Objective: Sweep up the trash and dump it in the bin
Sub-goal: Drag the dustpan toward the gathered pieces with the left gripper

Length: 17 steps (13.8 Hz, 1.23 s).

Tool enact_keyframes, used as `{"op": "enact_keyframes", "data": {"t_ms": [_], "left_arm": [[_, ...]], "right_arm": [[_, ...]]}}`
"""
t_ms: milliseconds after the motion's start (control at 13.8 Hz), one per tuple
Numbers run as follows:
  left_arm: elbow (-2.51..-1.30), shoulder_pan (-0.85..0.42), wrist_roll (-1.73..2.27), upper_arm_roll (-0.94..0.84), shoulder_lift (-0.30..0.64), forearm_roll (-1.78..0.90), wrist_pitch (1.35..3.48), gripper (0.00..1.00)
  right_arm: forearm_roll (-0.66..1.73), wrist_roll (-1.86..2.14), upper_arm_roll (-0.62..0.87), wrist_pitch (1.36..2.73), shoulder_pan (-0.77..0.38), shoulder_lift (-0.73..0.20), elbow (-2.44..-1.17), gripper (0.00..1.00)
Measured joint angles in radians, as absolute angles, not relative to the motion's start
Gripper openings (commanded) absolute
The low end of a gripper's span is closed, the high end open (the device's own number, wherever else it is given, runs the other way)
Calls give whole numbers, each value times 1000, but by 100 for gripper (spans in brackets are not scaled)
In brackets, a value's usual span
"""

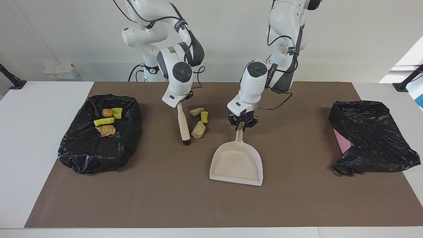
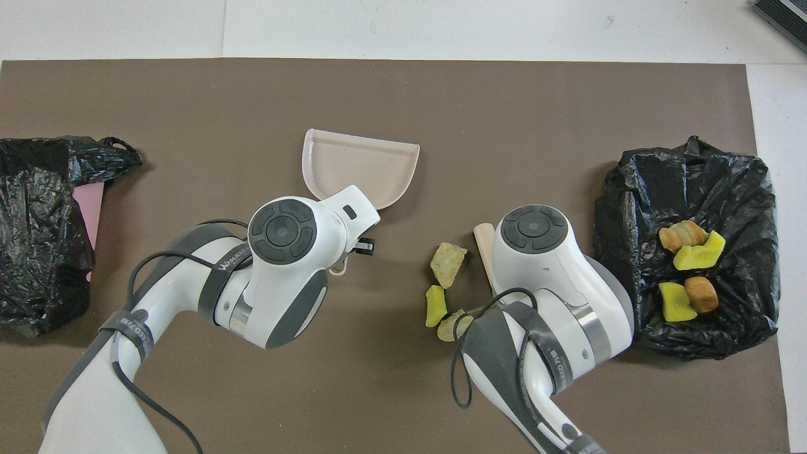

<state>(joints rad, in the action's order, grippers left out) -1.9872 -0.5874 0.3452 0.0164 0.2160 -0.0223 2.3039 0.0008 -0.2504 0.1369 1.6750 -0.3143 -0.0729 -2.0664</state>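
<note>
Brown tabletop carries a bin (image 1: 99,138) with four lumps, then three loose lumps (image 1: 199,124), likely light and quick to roll, between the right claw's (image 1: 180,103) clamped brush (image 1: 183,124) and the left claw's (image 1: 242,123) clamped dustpan (image 1: 237,162).

Robotics lab, test station, two white-and-grey jointed robot arms (image 1: 178,62) mounted at a white counter (image 1: 43,109), flat brown mat (image 1: 205,205) laid as marked work area, bare white wall (image 1: 347,39), black clamp-mounted rig posts (image 1: 10,77) at the counter's ends, loose black cables (image 1: 277,102)
</note>
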Motion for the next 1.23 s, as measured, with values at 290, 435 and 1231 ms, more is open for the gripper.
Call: {"op": "enact_keyframes", "data": {"t_ms": [290, 435, 1231], "left_arm": [[-1968, -512, 187, 22, 180, -21, 2224, 0], [-1965, -478, 103, 24, 150, -21, 2184, 0], [-1970, -250, -771, 27, 53, -18, 1947, 0]], "right_arm": [[43, -380, 138, 1602, -319, -38, -2072, 0], [75, -433, 142, 1597, -340, -25, -2089, 0], [211, -565, 142, 1834, -412, 93, -2306, 0]]}}
